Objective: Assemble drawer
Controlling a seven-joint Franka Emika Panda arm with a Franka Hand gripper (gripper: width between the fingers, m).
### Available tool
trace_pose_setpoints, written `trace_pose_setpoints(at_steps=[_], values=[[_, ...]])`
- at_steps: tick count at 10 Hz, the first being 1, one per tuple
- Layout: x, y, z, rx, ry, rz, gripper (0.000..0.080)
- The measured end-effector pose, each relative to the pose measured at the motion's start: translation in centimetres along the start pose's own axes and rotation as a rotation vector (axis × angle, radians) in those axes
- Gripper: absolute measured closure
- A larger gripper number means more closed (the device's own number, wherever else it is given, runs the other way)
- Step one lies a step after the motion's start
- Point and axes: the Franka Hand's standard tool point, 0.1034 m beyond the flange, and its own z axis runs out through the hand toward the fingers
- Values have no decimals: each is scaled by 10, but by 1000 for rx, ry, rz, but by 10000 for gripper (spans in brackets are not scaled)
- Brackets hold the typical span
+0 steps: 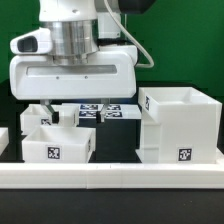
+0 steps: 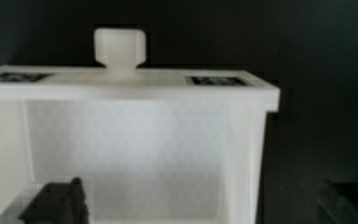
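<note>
In the exterior view the gripper (image 1: 80, 112) hangs low at the centre left. Below it the front tray (image 1: 57, 147) sits at the lower left with the back tray (image 1: 40, 113) just behind, the tall shell (image 1: 180, 125) stands at the exterior view's right, and a long white rail (image 1: 110, 178) runs across the bottom. In the wrist view the black fingers (image 2: 55, 202) are spread wide and grasp nothing, and a white tray (image 2: 140, 130) with a knob (image 2: 121, 50) on its far wall lies before them.

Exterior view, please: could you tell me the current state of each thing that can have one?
Shell: standing, open side up, no tray seated in it.
Front tray: loose on the table, open side up.
Rear tray: loose, below the gripper.
Gripper: fingers open, holding nothing.
</note>
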Motion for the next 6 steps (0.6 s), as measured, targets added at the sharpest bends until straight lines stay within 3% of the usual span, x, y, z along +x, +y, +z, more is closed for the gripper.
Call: trace_pose_setpoints(at_steps=[6], values=[[-6, 1, 36, -15, -8, -7, 151]])
